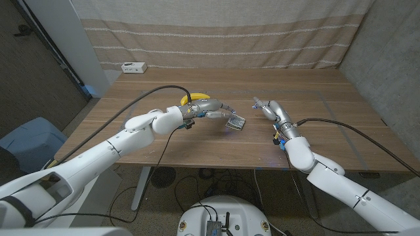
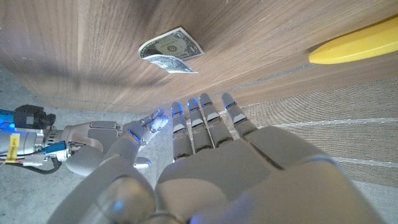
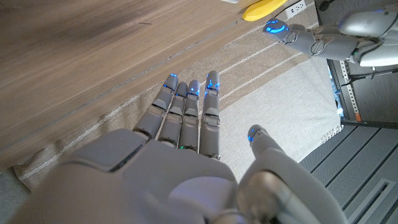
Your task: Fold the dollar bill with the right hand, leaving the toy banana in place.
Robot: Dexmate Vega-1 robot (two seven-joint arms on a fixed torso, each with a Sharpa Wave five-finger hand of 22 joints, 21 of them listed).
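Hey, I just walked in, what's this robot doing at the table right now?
A two-armed robot is working on a small green-and-white paper dollar bill lying on the wooden table, already partly folded. The left robot hand hovers beside the bill, fingers extended, holding nothing. The right robot hand is a little way off on the bill's other side, also open. A yellow toy banana sits behind the left robot hand, untouched.

Bill: we saw the dollar bill (image 1: pixel 235 122) lying partly folded on the table (image 1: pixel 341 124).
Left hand (image 1: pixel 213 109): reached in beside the bill, fingertips just at it.
Right hand (image 1: pixel 267 107): held apart from the bill, gripping nothing.
Banana: the toy banana (image 1: pixel 193 98) lay behind the left hand.
Back edge: we noted a white power strip (image 1: pixel 133 67).
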